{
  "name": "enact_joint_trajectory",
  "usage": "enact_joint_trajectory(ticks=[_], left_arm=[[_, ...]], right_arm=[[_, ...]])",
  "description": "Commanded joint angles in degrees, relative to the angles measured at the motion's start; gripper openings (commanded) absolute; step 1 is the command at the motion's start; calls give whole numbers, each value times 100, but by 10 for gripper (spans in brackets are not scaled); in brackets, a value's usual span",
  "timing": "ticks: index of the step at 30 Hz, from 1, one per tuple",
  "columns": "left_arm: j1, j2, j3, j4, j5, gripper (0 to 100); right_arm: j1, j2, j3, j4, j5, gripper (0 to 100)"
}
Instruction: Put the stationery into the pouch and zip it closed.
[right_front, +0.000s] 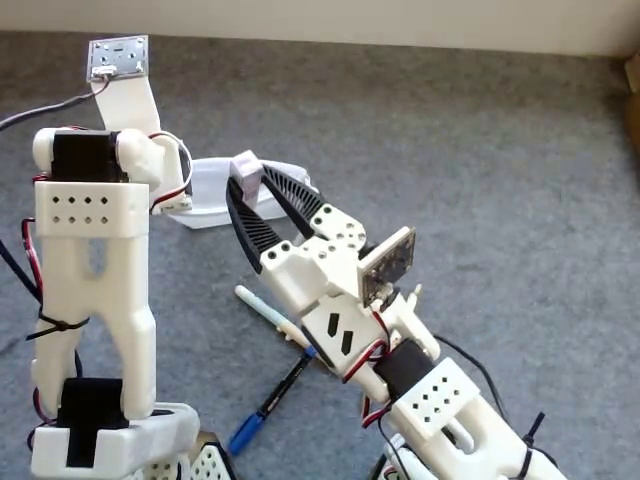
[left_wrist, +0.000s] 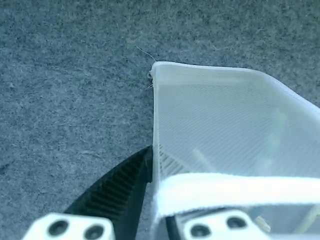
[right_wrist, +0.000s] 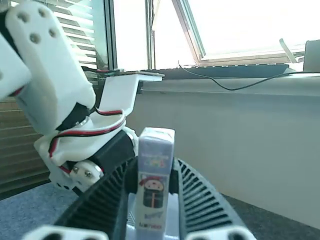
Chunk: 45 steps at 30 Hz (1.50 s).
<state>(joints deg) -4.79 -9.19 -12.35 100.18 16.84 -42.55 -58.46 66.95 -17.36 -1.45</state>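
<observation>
The right gripper (right_front: 251, 180) is closed on a small eraser (right_wrist: 155, 180) and holds it upright just above the white mesh pouch (right_front: 212, 196), which is held up above the grey table (right_front: 480, 170). The left gripper (left_wrist: 150, 175) pinches one edge of the pouch between its jaws. Nearer to the arm bases, a white pen (right_front: 266, 311) and a blue-capped pen (right_front: 268, 402) lie on the table, well apart from the pouch.
</observation>
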Motion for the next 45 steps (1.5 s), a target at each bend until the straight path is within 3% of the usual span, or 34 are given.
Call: enact_joint_trajectory(ticks=[1,21,29,45], left_arm=[[-75,66,-22,26,70,6],[-57,75,-22,26,70,6],[-84,57,127,26,70,6],[-84,31,154,26,70,6]], right_arm=[[-40,-171,4,-532,-9,5],[-40,4,-48,-664,-44,5],[92,1112,-505,-1596,-35,5],[92,1235,-435,-1578,-18,5]])
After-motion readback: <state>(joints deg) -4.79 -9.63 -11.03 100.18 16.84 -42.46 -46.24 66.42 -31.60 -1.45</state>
